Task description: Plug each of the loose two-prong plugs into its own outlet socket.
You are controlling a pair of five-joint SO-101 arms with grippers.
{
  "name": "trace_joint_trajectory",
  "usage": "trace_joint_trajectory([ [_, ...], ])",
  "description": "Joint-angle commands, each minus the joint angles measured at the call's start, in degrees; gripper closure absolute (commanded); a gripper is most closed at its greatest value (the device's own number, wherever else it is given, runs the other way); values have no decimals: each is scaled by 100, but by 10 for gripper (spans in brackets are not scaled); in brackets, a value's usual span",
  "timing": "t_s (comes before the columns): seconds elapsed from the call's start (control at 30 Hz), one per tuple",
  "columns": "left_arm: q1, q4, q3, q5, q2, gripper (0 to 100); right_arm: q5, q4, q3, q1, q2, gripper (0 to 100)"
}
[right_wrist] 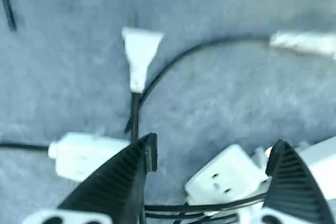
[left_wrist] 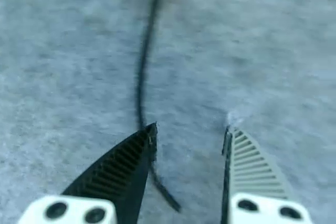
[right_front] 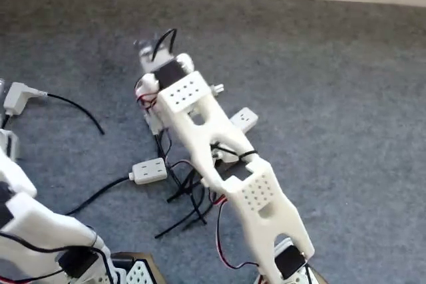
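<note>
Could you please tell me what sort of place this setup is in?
Likely a robotics test area: grey carpet underlies everything, a white robot arm extends over it, and a two-prong plug and outlet socket trail black cords.

Soft, even light covers the grey carpet (right_front: 346, 84), leaving only faint shadows beside the black cable (left_wrist: 140, 77).

— What lies loose?
— A white plug (right_front: 16, 96) lies unplugged near the bench's (right_front: 333, 98) middle.
— Sockets?
— One white outlet socket (right_front: 149, 171) lies mid-bench; a second socket (right_front: 243, 119) lies apart, slots up.
</note>
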Motion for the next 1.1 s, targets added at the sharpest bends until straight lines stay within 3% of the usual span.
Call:
trace_joint_trajectory([
  [0.0,-312,484,-1411,149,593,793,202,-75,242,-338,-347,670],
  [0.27,-576,695,-2404,158,1341,793,862,207,-198,-295,-760,670],
  [0.53,-541,659,-2404,158,1411,793,1011,-66,-207,-576,-875,670],
  [0.73,-541,659,-2404,158,1411,793,1407,242,-136,-215,-1279,670],
  [1.07,-541,668,-2404,158,1411,793,1960,224,1657,180,-3187,670],
])
